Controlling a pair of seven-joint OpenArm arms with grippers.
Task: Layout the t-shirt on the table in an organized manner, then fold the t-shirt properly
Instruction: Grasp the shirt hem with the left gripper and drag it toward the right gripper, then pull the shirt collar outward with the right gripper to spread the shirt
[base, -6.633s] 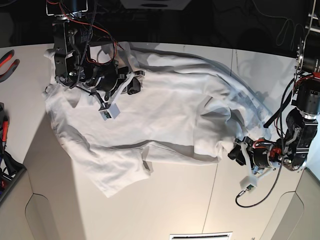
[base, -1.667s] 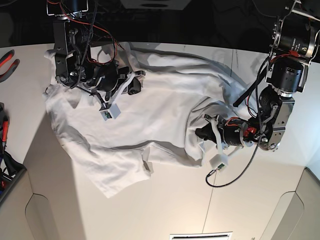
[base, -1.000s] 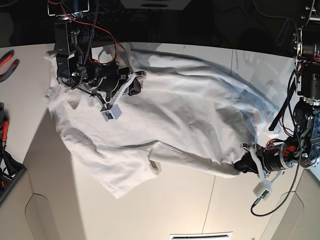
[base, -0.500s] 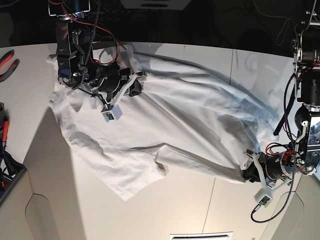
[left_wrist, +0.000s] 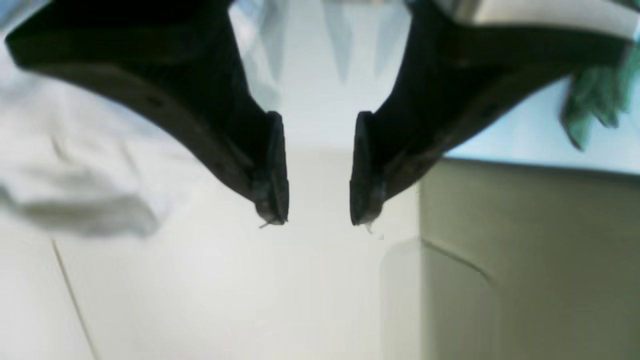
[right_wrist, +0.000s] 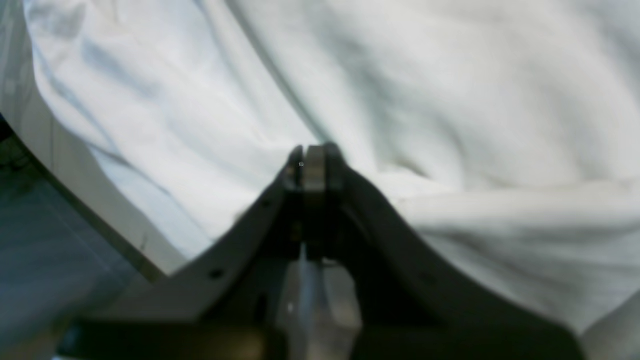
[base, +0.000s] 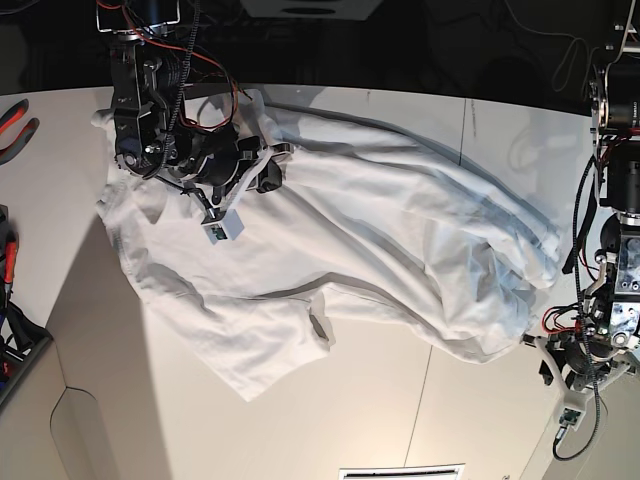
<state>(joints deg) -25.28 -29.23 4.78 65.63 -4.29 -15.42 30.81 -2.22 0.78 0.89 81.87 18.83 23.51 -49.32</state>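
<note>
The white t-shirt (base: 380, 230) lies rumpled across the white table (base: 400, 420), one sleeve (base: 270, 350) towards the front left. My right gripper (base: 270, 165) is at the shirt's upper left. In the right wrist view it (right_wrist: 312, 155) is shut on a pinched fold of shirt fabric (right_wrist: 450, 100). My left gripper (base: 541, 360) sits just off the shirt's lower right edge, apart from it. In the left wrist view it (left_wrist: 317, 220) is open and empty over bare table (left_wrist: 250, 290), with the shirt (left_wrist: 75, 165) to its left.
Red-handled pliers (base: 15, 125) and other tools (base: 8, 260) lie at the left edge. A thin seam (base: 425, 400) runs across the table. The table's cut-out edge (left_wrist: 525, 260) is close beside the left gripper. Something green (left_wrist: 595, 100) shows past it.
The left gripper pulled the shirt's edge towards the front right, then let it go and moved off to the right. The fabric settled on the table. The right gripper kept its hold.
</note>
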